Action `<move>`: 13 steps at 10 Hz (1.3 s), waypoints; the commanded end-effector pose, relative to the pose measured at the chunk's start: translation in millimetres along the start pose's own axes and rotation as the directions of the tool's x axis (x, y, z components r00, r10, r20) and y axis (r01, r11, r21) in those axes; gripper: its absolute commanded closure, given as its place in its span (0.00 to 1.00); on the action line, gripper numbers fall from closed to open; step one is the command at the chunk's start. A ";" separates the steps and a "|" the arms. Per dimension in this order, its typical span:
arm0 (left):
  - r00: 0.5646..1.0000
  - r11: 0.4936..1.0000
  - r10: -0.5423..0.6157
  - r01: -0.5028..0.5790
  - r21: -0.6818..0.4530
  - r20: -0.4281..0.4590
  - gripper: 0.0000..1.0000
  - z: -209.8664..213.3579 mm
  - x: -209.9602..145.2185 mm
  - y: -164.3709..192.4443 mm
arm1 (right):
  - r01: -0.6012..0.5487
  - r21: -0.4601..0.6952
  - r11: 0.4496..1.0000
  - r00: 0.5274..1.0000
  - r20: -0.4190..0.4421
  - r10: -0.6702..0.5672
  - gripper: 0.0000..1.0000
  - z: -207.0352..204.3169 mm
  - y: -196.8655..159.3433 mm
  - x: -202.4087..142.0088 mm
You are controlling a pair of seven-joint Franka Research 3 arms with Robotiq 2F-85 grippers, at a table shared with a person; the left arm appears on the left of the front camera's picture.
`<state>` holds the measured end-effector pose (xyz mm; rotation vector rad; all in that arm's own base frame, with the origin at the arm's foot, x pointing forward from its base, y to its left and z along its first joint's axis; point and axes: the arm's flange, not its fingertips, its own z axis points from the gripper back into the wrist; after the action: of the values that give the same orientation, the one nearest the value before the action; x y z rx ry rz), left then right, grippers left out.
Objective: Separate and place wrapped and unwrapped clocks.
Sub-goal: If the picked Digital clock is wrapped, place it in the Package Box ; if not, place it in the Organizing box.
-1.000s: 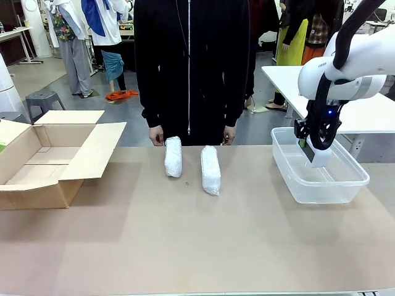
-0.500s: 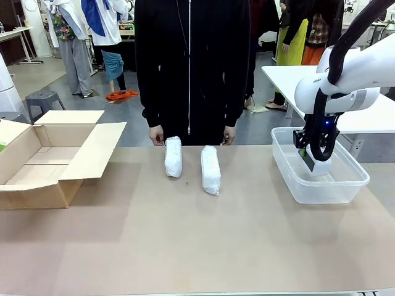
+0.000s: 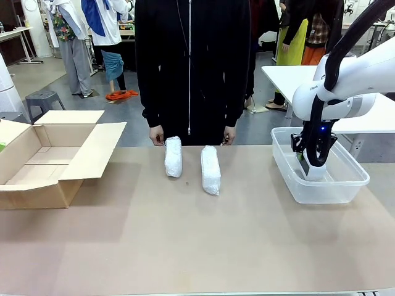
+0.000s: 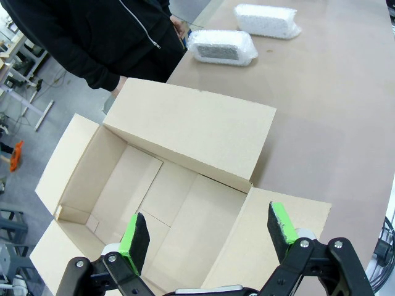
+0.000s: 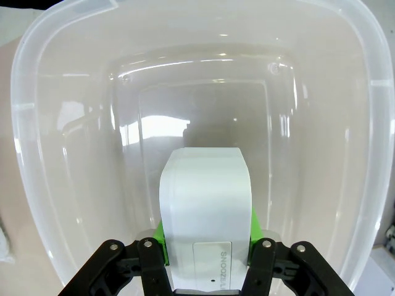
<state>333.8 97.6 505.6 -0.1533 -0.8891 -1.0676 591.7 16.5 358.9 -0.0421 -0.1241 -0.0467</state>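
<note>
Two wrapped clocks in white bubbly wrap lie side by side near the person: one (image 3: 173, 156) on the left, one (image 3: 210, 169) on the right; they also show far off as wrapped clock (image 4: 222, 48) and wrapped clock (image 4: 265, 20). My right gripper (image 3: 310, 169) is shut on the bare white clock (image 5: 205, 213) and holds it down inside the clear plastic tub (image 3: 345, 188). The tub's wall (image 5: 55, 154) surrounds the clock in the right wrist view. My left gripper (image 4: 208, 231) hangs open over the open cardboard box (image 4: 154, 185), nothing between its green pads.
The cardboard box (image 3: 43, 161) sits at the table's left with its flaps spread. The person stands at the far edge, hands (image 3: 156, 135) resting just behind the wrapped clocks. A white table stands behind the tub. Bare tabletop lies in the middle and front.
My right gripper has lowered the bare clock further down inside the tub. The wrapped clocks, person and left gripper have not moved.
</note>
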 end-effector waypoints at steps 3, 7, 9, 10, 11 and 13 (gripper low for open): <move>1.000 1.000 -0.013 0.014 -0.009 0.020 0.00 -1.3 -2.9 1.9 | 0.029 -0.006 1.000 0.999 0.026 -0.029 0.47 0.1 6.2 3.1; 1.000 1.000 -0.013 0.014 -0.009 0.020 0.00 -1.3 -2.9 1.9 | 0.025 -0.012 1.000 1.000 0.006 -0.025 0.07 2.1 6.7 4.3; 1.000 1.000 -0.013 0.014 -0.009 0.020 0.00 -1.3 -2.9 1.9 | 0.021 -0.014 1.000 1.000 0.009 -0.021 0.00 3.6 7.5 5.0; 1.000 1.000 -0.013 0.014 -0.009 0.020 0.00 -1.3 -2.9 1.9 | 0.019 -0.019 1.000 1.000 0.013 -0.019 0.00 7.7 8.3 4.9; 1.000 1.000 -0.013 0.014 -0.009 0.020 0.00 -1.3 -2.9 1.9 | 0.026 -0.028 0.999 0.999 0.033 -0.025 0.00 16.6 8.8 4.1; 1.000 1.000 -0.013 0.014 -0.009 0.020 0.00 -1.3 -2.9 1.9 | 0.035 -0.034 0.999 0.997 0.063 -0.033 0.00 36.0 8.8 2.6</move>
<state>333.8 97.6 505.6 -0.1534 -0.8891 -1.0675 593.5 22.5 386.0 -0.0404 -0.1746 -0.0499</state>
